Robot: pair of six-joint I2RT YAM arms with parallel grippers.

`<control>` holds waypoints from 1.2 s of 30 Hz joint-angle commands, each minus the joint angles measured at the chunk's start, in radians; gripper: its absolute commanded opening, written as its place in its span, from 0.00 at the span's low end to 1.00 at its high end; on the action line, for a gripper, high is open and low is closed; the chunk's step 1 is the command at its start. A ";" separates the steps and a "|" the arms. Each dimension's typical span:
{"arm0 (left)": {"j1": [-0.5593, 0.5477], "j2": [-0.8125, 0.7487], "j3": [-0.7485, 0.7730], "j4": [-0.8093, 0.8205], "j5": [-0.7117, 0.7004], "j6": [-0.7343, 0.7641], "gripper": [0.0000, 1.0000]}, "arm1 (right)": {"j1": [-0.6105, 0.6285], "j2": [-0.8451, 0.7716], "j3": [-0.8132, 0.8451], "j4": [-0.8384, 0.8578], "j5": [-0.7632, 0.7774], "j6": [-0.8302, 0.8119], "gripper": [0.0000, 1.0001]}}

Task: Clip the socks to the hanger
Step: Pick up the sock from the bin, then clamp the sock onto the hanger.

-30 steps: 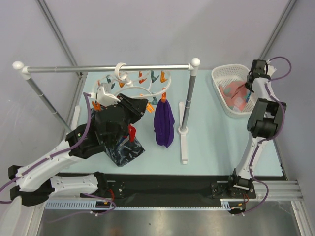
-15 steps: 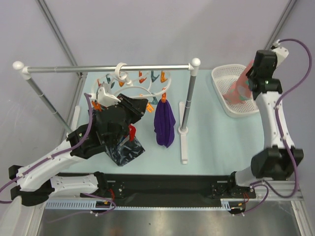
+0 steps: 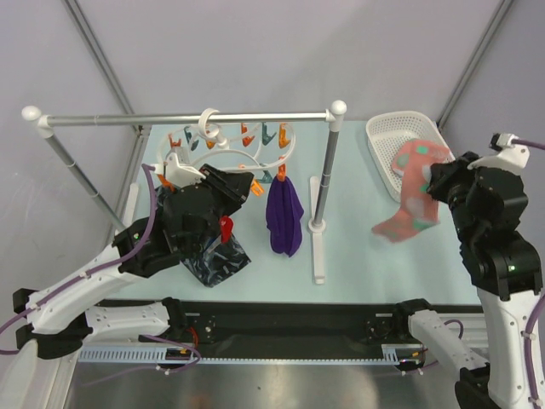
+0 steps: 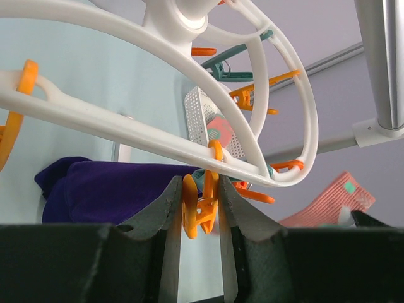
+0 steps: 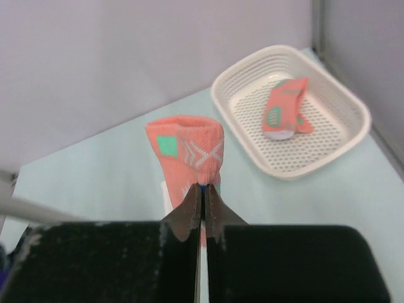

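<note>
The white oval hanger [image 3: 252,158] hangs by its hook from the rail, with orange and teal clothespins around it. My left gripper [image 3: 245,184] is just under its rim [image 4: 189,150], and its jaws are shut on an orange clothespin [image 4: 202,207]. My right gripper [image 3: 438,182] is shut on a salmon-pink sock [image 3: 412,194] with teal patches. It holds the sock in the air in front of the basket, and the sock shows above the jaws [image 5: 202,187] in the right wrist view [image 5: 188,146]. A second salmon sock [image 5: 285,113] lies in the basket. A small red item [image 3: 226,228] hangs beside the left arm.
A purple cloth [image 3: 283,213] hangs from the hanger. A dark navy cloth [image 3: 215,260] lies under the left arm. The grey rail [image 3: 170,118] spans the back, and its right post [image 3: 324,183] and foot stand mid-table. The white basket [image 3: 381,141] sits at the back right.
My right gripper has lifted the salmon sock out of the basket and now holds it up in front of the basket. The left gripper has stayed at the clothespin.
</note>
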 commanded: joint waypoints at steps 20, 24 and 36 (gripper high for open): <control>-0.001 0.004 0.000 -0.024 0.055 -0.038 0.00 | 0.386 -0.108 -0.458 0.332 -0.997 0.072 0.00; -0.001 -0.002 -0.001 -0.030 0.058 -0.050 0.00 | 0.535 -0.017 -0.444 0.443 -0.919 0.055 0.00; -0.001 0.002 0.002 -0.026 0.075 -0.058 0.00 | 0.656 0.172 -0.355 0.607 -0.756 0.078 0.00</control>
